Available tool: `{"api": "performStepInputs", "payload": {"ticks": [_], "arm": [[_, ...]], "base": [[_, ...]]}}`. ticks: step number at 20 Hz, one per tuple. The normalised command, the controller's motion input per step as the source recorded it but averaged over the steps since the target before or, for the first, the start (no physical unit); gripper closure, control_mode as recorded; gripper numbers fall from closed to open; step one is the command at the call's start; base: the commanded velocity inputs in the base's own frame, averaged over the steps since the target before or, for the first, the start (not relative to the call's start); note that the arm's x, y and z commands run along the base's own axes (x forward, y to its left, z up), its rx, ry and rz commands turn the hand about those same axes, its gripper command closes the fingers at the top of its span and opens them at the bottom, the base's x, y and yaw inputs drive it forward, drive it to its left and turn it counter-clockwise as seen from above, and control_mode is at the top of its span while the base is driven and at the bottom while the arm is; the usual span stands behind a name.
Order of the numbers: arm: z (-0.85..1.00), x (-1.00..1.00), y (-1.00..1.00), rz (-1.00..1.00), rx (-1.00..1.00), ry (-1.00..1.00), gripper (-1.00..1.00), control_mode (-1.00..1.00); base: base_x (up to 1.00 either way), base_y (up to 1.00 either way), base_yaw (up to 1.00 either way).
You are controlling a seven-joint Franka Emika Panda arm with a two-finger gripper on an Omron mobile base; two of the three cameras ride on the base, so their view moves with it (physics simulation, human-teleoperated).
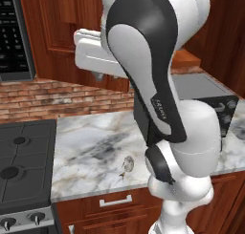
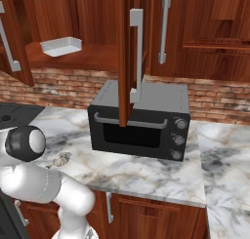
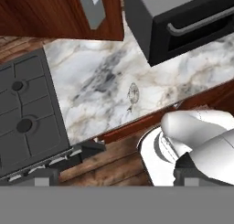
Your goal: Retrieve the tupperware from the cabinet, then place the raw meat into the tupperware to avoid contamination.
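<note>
Up in the open cabinet [image 2: 73,57] sits the tupperware [image 2: 61,46], empty; pincer spread apart.

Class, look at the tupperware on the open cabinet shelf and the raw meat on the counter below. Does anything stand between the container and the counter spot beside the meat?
Nothing visible does. The tupperware sits near the shelf's front edge in the cabinet, its doors swung open. The raw meat lies on bare marble counter, left of the toaster oven.
</note>
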Motion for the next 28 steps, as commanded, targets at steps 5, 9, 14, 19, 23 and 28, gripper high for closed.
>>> {"api": "performStepInputs", "payload": {"ticks": [5,9,14,19,23,28], "arm": [[0.09,-0.57,-0.69,0.0,0.41,0.0,-1.0,-1.0],[0.0,-0.59,-0.7,-0.01,0.36,0.0,-1.0,-1.0],[0.0,-0.09,-0.68,-0.06,0.25,0.05,-1.0,-1.0],[0.0,0.52,-0.44,-0.06,0.18,0.13,-1.0,-1.0],[0.0,0.65,-0.18,-0.01,0.12,0.06,-1.0,-1.0],[-0.05,0.64,-0.19,0.0,0.06,0.0,-1.0,-1.0]], "base": [[0.0,0.0,0.0],[0.0,0.0,0.0],[0.0,0.0,0.0],[0.0,0.0,0.0],[0.0,0.0,0.0],[0.0,0.0,0.0]]}}
